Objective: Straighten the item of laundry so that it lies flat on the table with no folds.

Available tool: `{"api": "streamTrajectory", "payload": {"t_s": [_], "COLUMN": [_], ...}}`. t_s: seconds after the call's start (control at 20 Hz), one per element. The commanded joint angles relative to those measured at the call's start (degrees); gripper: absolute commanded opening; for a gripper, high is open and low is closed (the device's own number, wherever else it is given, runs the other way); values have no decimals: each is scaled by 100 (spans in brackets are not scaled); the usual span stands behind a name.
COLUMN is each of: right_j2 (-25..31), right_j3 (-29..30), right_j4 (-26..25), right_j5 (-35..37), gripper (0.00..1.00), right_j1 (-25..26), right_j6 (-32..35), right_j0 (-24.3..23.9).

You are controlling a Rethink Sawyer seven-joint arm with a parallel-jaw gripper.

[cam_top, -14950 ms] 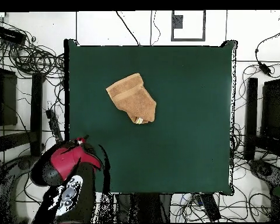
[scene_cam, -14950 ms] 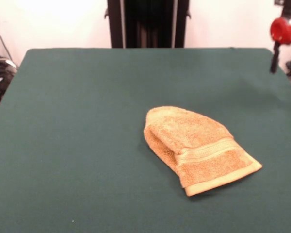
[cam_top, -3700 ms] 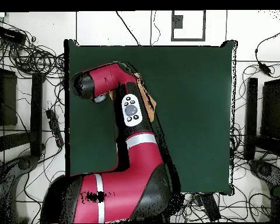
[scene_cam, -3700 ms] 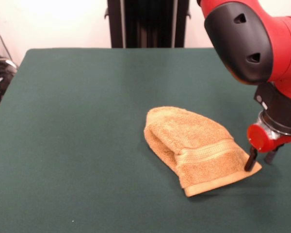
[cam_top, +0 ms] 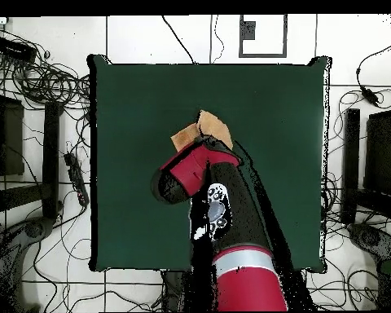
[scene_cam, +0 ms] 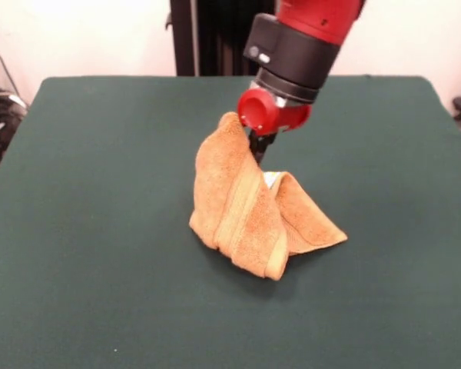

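The gripper (scene_cam: 259, 148) has the hand towel (scene_cam: 250, 207) by its top edge, dark fingers pinched onto the cloth just below the red wrist cap — and the orange-tan terry hangs down from that grip in a peaked, tent-like heap. Its upper part is lifted clear, while the lower folds rest on the green table (scene_cam: 100, 231), near the middle of the felt and well in from every edge. In the front view one woven band stripe runs down the face of the towel from the pinch toward the bottom fold, and a small patch of white — the label, by the look of it — peeks out just under the gripper, between two flaps. One flap spreads out low along the table away from the main drape, ending in a point; the other side drops steeply in a thick doubled fold. So the towel is bunched and creased, far from flat. From overhead the red and black arm (cam_top: 231, 236) reaches across the table (cam_top: 133, 114) and covers most of the cloth; only two tan corners of the towel (cam_top: 200, 132) show beyond the arm's tip, again close to the table's centre.
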Motion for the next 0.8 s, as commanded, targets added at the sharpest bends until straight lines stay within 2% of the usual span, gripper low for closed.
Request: {"api": "streamTrajectory", "payload": {"t_s": [0.05,0.4,0.8], "right_j2": [281,277,581], "right_j3": [487,725,854], "right_j4": [-361,-589,-598], "right_j5": [-197,-372,-444], "gripper": [0,0,0], "right_j1": [255,-54,-276], "right_j6": [-847,-841,-1117], "right_j0": [-385,-561,-977]}}
